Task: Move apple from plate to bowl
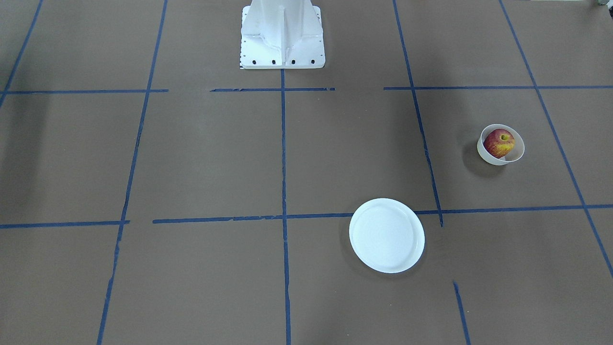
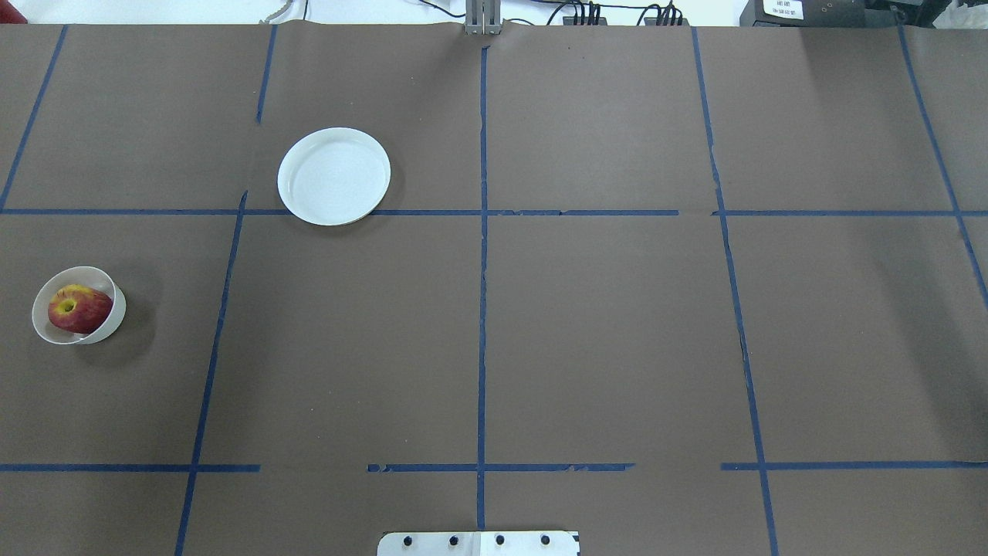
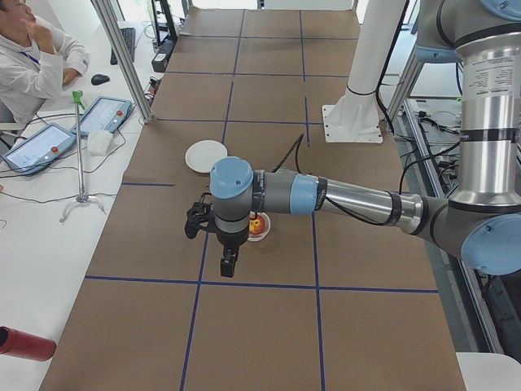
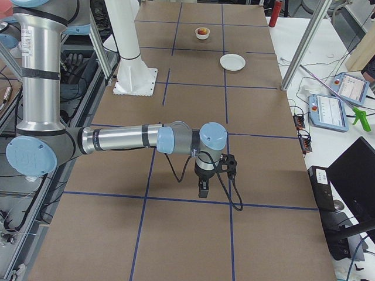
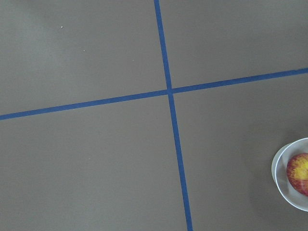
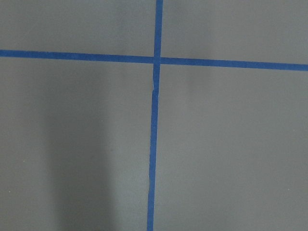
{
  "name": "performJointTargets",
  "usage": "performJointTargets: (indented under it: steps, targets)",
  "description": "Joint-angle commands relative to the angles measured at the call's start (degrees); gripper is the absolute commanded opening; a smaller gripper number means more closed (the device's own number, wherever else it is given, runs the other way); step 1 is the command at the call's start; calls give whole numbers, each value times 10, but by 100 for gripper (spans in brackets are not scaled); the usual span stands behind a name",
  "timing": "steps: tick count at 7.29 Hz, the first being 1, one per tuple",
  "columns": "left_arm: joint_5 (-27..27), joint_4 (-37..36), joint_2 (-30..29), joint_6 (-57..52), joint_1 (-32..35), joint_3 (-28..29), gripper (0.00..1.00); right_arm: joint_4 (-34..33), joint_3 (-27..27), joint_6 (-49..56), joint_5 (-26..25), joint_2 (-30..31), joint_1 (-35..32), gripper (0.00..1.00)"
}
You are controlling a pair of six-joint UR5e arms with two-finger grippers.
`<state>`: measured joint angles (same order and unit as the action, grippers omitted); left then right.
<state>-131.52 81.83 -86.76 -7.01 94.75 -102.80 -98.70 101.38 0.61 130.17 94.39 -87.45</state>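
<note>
The red and yellow apple (image 1: 499, 143) lies inside the small cream-white bowl (image 1: 488, 157), at the left in the overhead view (image 2: 77, 309) and at the right edge of the left wrist view (image 5: 299, 173). The flat white plate (image 1: 387, 235) stands empty, apart from the bowl (image 2: 114, 316), also in the overhead view (image 2: 334, 176). My left gripper (image 3: 229, 265) shows only in the exterior left view, hanging above the table just beside the bowl (image 3: 262, 236); I cannot tell if it is open. My right gripper (image 4: 202, 188) shows only in the exterior right view, far from both dishes; its state is unclear.
The brown table is marked with blue tape lines (image 2: 482, 309). The white robot base (image 1: 282, 38) stands at the table's edge. An operator (image 3: 32, 65), tablets (image 3: 102, 114) and a red bottle (image 3: 24, 344) are beside the table on the side across from the robot.
</note>
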Motion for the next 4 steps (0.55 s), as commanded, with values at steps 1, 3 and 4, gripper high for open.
performJointTargets:
  steps: [1,3,4]
  targets:
    - [-26,-1,-22,-62,42,81,99,0,0,0,0,0,0,100]
    - [-25,-4,-37,-73,54,101,99,0,0,1,0,0,0,100]
    - [-25,-4,-38,-74,54,111,99,0,0,0,0,0,0,100]
